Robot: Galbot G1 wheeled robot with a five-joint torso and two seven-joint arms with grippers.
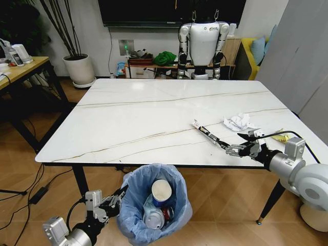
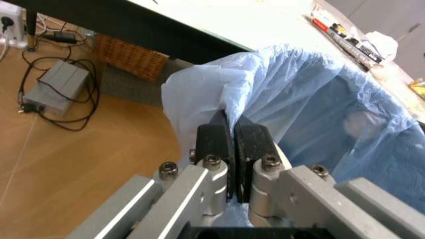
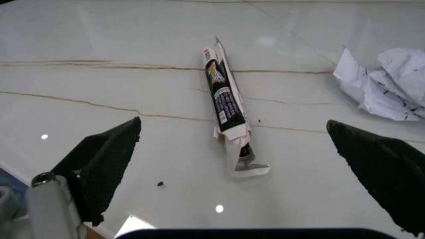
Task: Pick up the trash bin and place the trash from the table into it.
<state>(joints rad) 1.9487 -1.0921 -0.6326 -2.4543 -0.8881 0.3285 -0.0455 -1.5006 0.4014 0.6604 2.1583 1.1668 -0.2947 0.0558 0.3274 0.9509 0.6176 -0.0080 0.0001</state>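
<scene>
Marble top offers your right gripper [image 3: 232, 164], jaws wide, little purchase under the flat wrapper [image 3: 226, 104]; left gripper [image 2: 232, 144] pinches only bin liner [image 2: 319, 99], which could slip.

The place looks like a living room fitted out for robot trials. A large marble-look table [image 1: 154, 118] stands on a wooden floor [image 1: 31, 169] beneath a wall-mounted dark screen [image 1: 154, 13], with a potted plant [image 1: 78, 66], a low shelf of clutter [image 1: 146, 64] and a yellow armchair with a blue cushion [image 1: 256, 51] along the far wall. A white humanoid robot [image 1: 203, 43] hangs on a stand behind the table, and a wooden desk [image 1: 20, 72] with devices stands at the left.
</scene>
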